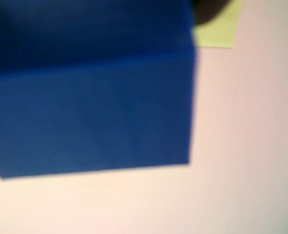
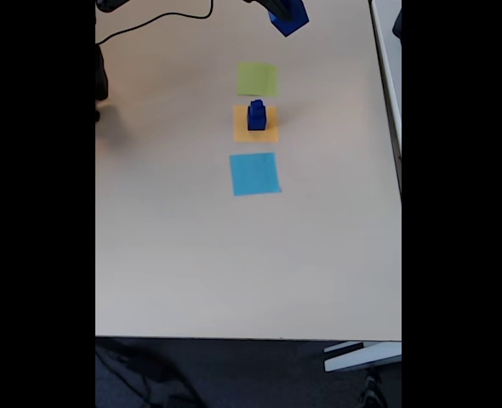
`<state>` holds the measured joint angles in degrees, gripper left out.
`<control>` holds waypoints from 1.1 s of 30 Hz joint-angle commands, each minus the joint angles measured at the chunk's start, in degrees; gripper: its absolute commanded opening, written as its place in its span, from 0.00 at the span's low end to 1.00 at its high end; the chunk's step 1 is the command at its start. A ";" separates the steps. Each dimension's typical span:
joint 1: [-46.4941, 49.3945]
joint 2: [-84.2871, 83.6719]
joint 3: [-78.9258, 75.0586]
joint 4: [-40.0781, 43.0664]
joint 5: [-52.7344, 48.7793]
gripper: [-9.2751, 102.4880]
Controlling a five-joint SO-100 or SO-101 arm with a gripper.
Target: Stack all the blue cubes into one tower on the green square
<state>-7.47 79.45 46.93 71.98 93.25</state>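
Note:
In the fixed view my gripper (image 2: 282, 10) reaches in at the top edge, shut on a large blue cube (image 2: 291, 20) that hangs tilted above the table, beyond and slightly right of the green square (image 2: 257, 78). The same cube (image 1: 90, 97) spreads blurred across the upper left of the wrist view, with a corner of the green square (image 1: 219, 33) showing past its right edge. On the orange square (image 2: 256, 129) stands a medium blue cube (image 2: 256, 119) with a smaller blue cube (image 2: 256, 105) on top.
A flat light-blue square (image 2: 254, 174) lies nearer the front, in line with the orange and green ones. A black cable (image 2: 162, 19) runs along the table's far left. The table's right edge (image 2: 397, 170) is well away from the squares' column; the front half is bare beige surface.

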 commanded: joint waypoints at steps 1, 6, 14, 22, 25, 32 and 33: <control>-2.02 0.09 3.34 -3.52 3.87 0.16; -4.04 -6.24 2.81 -3.52 2.81 0.16; -8.35 -19.07 -2.64 -2.55 7.29 0.16; -9.93 -24.43 -3.69 -1.14 10.99 0.16; -8.61 -25.40 -3.43 -0.88 9.76 0.16; -5.19 -25.75 -2.81 -0.97 4.13 0.16; -4.92 -25.93 -2.81 -0.97 3.87 0.16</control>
<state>-12.92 52.29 46.76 70.84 98.26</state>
